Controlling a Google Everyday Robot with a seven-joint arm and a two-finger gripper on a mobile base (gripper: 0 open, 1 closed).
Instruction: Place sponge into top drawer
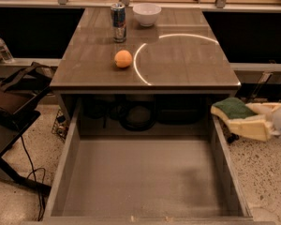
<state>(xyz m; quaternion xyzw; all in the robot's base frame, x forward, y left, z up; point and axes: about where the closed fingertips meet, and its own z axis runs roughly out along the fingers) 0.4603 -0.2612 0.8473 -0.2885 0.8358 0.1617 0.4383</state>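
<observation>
The sponge, dark green on top with pale yellow foam below, is held in my gripper at the right of the view. It hangs just above the right wall of the top drawer. The gripper's pale fingers are shut on the sponge. The wide grey drawer is pulled open below the brown wood-grain tabletop, and nothing lies in it.
On the tabletop stand an orange, a drink can and a white bowl. A dark bag lies on a black stand and cables lie on the floor at left. A water bottle stands far left.
</observation>
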